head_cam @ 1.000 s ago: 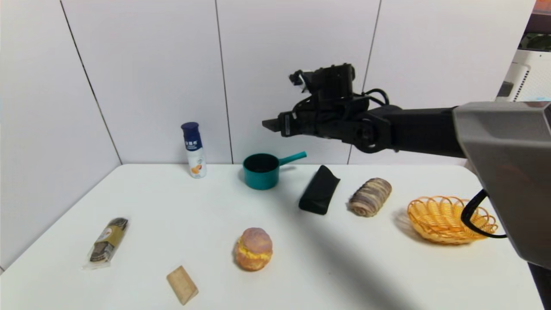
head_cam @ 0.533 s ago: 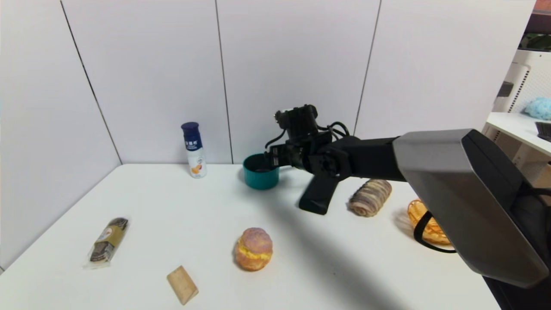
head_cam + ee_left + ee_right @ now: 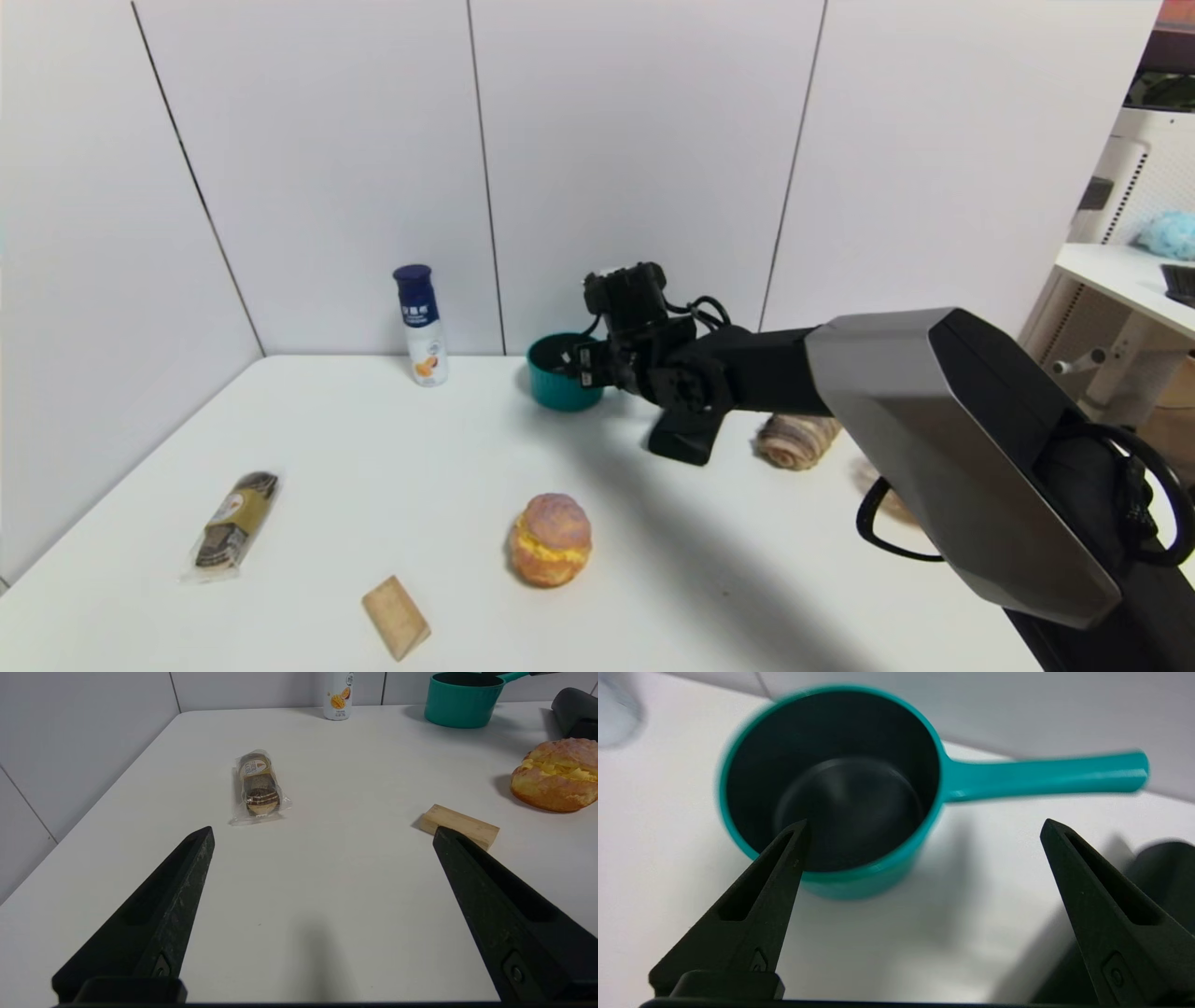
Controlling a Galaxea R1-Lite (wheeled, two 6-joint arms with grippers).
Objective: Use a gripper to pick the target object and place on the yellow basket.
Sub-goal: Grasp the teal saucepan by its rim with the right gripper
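Reaching for the saucepan [image 3: 831, 793]: my right end effector [image 3: 920, 826] hovers released, one finger [image 3: 756, 905] over its rim. Next, I judge: straddle the wall, then clench.

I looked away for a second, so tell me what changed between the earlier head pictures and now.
The right gripper came down and toward the robot's left, from high above the table to the rim of the teal saucepan, tilting downward. It is open and holds nothing. Its arm now hides the yellow basket. The saucepan, black pouch, bottle and breads stayed put; the left gripper is parked, open.
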